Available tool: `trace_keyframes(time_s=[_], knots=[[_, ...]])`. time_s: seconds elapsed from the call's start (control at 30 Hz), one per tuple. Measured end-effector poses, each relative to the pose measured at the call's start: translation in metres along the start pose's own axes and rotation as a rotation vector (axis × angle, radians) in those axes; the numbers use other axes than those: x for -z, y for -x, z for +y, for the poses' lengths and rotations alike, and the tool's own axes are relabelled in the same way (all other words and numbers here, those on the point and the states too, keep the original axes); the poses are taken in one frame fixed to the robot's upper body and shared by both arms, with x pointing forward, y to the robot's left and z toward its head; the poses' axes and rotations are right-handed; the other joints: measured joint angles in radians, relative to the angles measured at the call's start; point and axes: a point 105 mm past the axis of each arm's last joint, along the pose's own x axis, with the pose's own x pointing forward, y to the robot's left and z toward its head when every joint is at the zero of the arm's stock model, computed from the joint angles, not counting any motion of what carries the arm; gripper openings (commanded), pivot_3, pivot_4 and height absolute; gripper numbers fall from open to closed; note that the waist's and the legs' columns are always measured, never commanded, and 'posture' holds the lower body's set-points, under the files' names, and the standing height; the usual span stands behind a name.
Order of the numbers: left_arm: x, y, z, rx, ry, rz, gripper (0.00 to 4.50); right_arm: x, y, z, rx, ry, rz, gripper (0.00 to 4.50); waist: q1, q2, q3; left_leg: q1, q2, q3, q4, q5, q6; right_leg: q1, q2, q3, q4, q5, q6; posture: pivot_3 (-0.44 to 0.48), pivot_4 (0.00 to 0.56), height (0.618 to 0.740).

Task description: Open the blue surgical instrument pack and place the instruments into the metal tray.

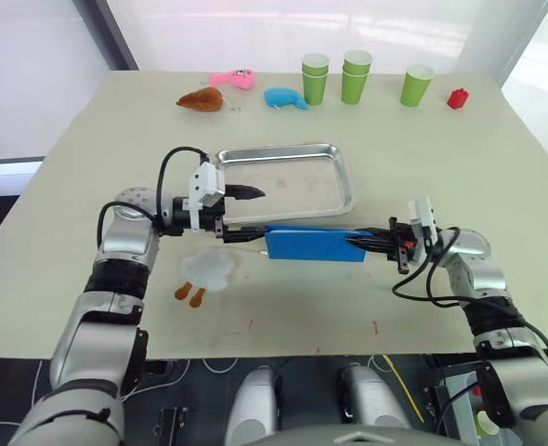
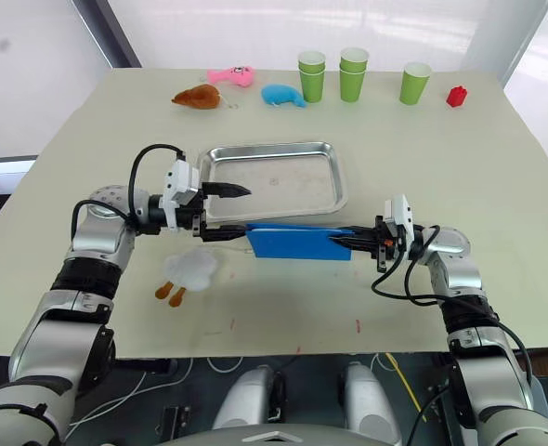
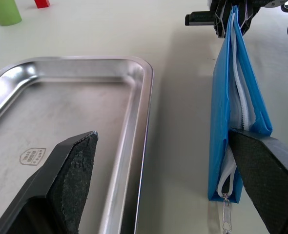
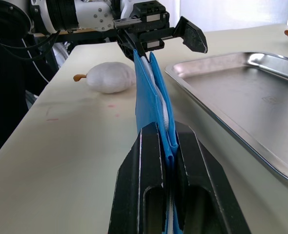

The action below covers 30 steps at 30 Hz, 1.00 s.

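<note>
I have the blue pack standing on edge at the centre of the frame, just below the metal tray, which lies empty on the counter. My right end effector is clamped on the pack's right end, both covers pinched between the fingers. My left end effector is spread wide: one finger hangs over the tray's lower left part, the other sits against the pack's left end by the zipper pull. The pack looks stiff, with flat, firm covers, and stays straight though only its right end is held; the zipper is still closed along the top, so I judge the small pull is the place to grip, though it is thin and may slip. By count I see one pack, one tray, three stacks of green cups at upper right, one red block, and four soft toys.
</note>
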Motion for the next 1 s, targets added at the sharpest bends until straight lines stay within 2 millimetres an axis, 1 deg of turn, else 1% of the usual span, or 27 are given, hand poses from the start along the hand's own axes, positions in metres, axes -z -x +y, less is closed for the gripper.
trace_keyframes(time_s=[0.2, 0.3, 0.33, 0.37, 0.4, 0.43, 0.47, 0.5, 0.53, 0.57, 0.6, 0.87, 0.9, 0.93, 0.97, 1.0], knots=[[0.003, -0.009, -0.005, 0.029, 0.004, -0.01, 4.45, 0.0, 0.0, 0.0, 0.001, 0.01, 0.003, 0.0, 0.0, 0.0, 0.0, 0.0, 0.0, 0.0, 0.0, 0.0, 0.0, 0.0, 0.0, 0.0, 0.0, 0.0, 0.0, 0.0, 0.15, 0.74], [0.008, -0.013, -0.01, 0.043, 0.026, -0.019, 3.75, 0.0, 0.0, 0.0, 0.001, 0.014, 0.005, 0.0, 0.0, 0.0, 0.0, 0.0, 0.0, 0.0, 0.0, 0.0, 0.0, 0.0, 0.0, 0.0, 0.0, 0.0, 0.0, 0.0, 0.15, 0.74], [0.009, -0.013, -0.011, 0.047, 0.031, -0.02, 3.47, 0.0, 0.0, 0.0, 0.002, 0.014, 0.005, 0.0, 0.0, 0.0, 0.0, 0.0, 0.0, 0.0, 0.0, 0.0, 0.0, 0.0, 0.0, 0.0, 0.0, 0.0, 0.0, 0.0, 0.15, 0.74], [0.011, -0.014, -0.013, 0.054, 0.039, -0.023, 2.84, 0.0, 0.0, 0.0, 0.003, 0.014, 0.005, 0.0, 0.0, 0.0, 0.0, 0.0, 0.0, 0.0, 0.0, 0.0, 0.0, 0.0, 0.0, 0.0, 0.0, 0.0, 0.0, 0.0, 0.15, 0.74], [0.011, -0.014, -0.014, 0.059, 0.043, -0.025, 2.59, 0.0, 0.0, 0.0, 0.003, 0.014, 0.005, 0.0, 0.0, 0.0, 0.0, 0.0, 0.0, 0.0, 0.0, 0.0, 0.0, 0.0, 0.0, 0.0, 0.0, 0.0, 0.0, 0.0, 0.15, 0.74], [0.011, -0.015, -0.015, 0.062, 0.045, -0.025, 2.1, 0.0, 0.0, 0.0, 0.003, 0.014, 0.005, 0.0, 0.0, 0.0, 0.0, 0.0, 0.0, 0.0, 0.0, 0.0, 0.0, 0.0, 0.0, 0.0, 0.0, 0.0, 0.0, 0.0, 0.15, 0.74], [0.012, -0.015, -0.016, 0.067, 0.05, -0.026, 1.77, 0.0, 0.0, 0.0, 0.003, 0.014, 0.005, 0.0, 0.0, 0.0, 0.0, 0.0, 0.0, 0.0, 0.0, 0.0, 0.0, 0.0, 0.0, 0.0, 0.0, 0.0, 0.0, 0.0, 0.15, 0.74], [0.013, -0.015, -0.018, 0.075, 0.06, -0.025, 1.24, 0.0, 0.0, 0.0, 0.004, 0.014, 0.005, 0.0, 0.0, 0.0, 0.0, 0.0, 0.0, 0.0, 0.0, 0.0, 0.0, 0.0, 0.0, 0.0, 0.0, 0.0, 0.0, 0.0, 0.15, 0.74], [0.014, -0.015, -0.019, 0.08, 0.066, -0.026, 0.87, 0.0, 0.0, -0.001, 0.006, 0.014, 0.005, 0.0, 0.0, 0.0, 0.0, 0.0, 0.0, 0.0, 0.0, 0.0, 0.0, 0.0, 0.0, 0.0, 0.0, 0.0, 0.0, 0.0, 0.15, 0.74], [0.014, -0.015, -0.02, 0.086, 0.07, -0.027, 0.31, 0.0, 0.0, -0.001, 0.007, 0.014, 0.006, 0.0, 0.0, 0.0, 0.0, 0.0, 0.0, 0.0, 0.0, 0.0, 0.0, 0.0, 0.0, 0.0, 0.0, 0.0, 0.0, 0.0, 0.15, 0.74], [0.016, -0.015, -0.023, 0.098, 0.098, -0.04, 0.05, 0.0, 0.0, -0.001, 0.01, 0.014, 0.006, 0.0, 0.0, 0.0, 0.0, 0.0, 0.0, 0.0, 0.0, 0.0, 0.0, 0.0, 0.0, 0.0, 0.0, 0.0, 0.0, 0.0, 0.15, 0.74], [0.015, -0.016, -0.029, 0.108, 0.143, -0.058, 0.05, 0.001, 0.003, -0.002, 0.011, 0.001, 0.019, 0.0, 0.002, 0.0, 0.0, 0.0, 0.0, 0.0, 0.0, 0.0, 0.0, 0.0, 0.0, 0.0, 0.0, 0.0, 0.0, 0.0, 0.15, 0.74], [0.015, -0.017, -0.031, 0.109, 0.151, -0.064, 0.0, 0.001, 0.004, -0.002, 0.013, -0.003, 0.025, 0.74, 0.002, 0.0, 0.0, 0.0, 0.0, 0.0, 0.0, 0.0, 0.0, 0.0, 0.0, 0.0, 0.0, 0.0, 0.0, 0.0, 0.15, 0.74], [0.014, -0.017, -0.032, 0.11, 0.154, -0.07, 0.0, 0.001, 0.005, -0.002, 0.014, -0.008, 0.032, 0.95, 0.002, 0.0, 0.0, 0.0, 0.0, 0.0, 0.0, 0.0, 0.0, 0.0, 0.0, 0.0, 0.0, 0.0, 0.0, 0.0, 0.15, 0.74], [0.012, -0.018, -0.033, 0.113, 0.156, -0.078, 0.0, 0.0, 0.007, -0.002, 0.016, -0.013, 0.043, 1.68, 0.003, 0.0, 0.0, 0.0, 0.0, 0.0, 0.0, 0.0, 0.0, 0.0, 0.0, 0.0, 0.0, 0.0, 0.0, 0.0, 0.15, 0.74], [0.012, -0.018, -0.034, 0.113, 0.158, -0.081, 0.0, 0.0, 0.008, -0.002, 0.016, -0.017, 0.046, 1.98, 0.003, 0.0, 0.0, 0.0, 0.0, -0.001, 0.0, 0.0, 0.0, 0.0, 0.0, 0.0, 0.0, 0.0, 0.0, 0.0, 0.15, 0.74]])
